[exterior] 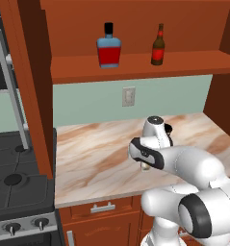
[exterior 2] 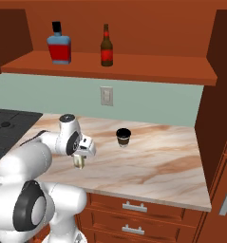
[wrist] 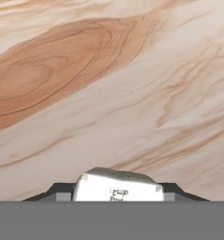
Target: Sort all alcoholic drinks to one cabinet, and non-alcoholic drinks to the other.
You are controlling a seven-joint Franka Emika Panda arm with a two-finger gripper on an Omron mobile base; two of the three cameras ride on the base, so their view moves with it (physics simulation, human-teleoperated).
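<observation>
On the cabinet shelf (exterior 2: pixel 134 64), left to right, stand the squat red bottle (exterior 2: pixel 59 43) and the slim brown bottle (exterior 2: pixel 106 47), so the alcoholic half of the sorting looks done. Below, on the marbled counter (exterior 2: pixel 153 156), the arm reaches forward and bends down at the wrist, its gripper (exterior 2: pixel 79 161) pointing at the worktop with the cream-white carton (wrist: pixel 118 187) between its fingers. The hand view shows the carton's top sitting between the dark fingertips (wrist: pixel 55 193), the jaws drawn in close on either side; whether they already grip it firmly cannot be told. To the right, the dark-brown lidded cup (exterior 2: pixel 123 137) waits near the wall. Both non-alcoholic drinks appear yet to be shelved.
</observation>
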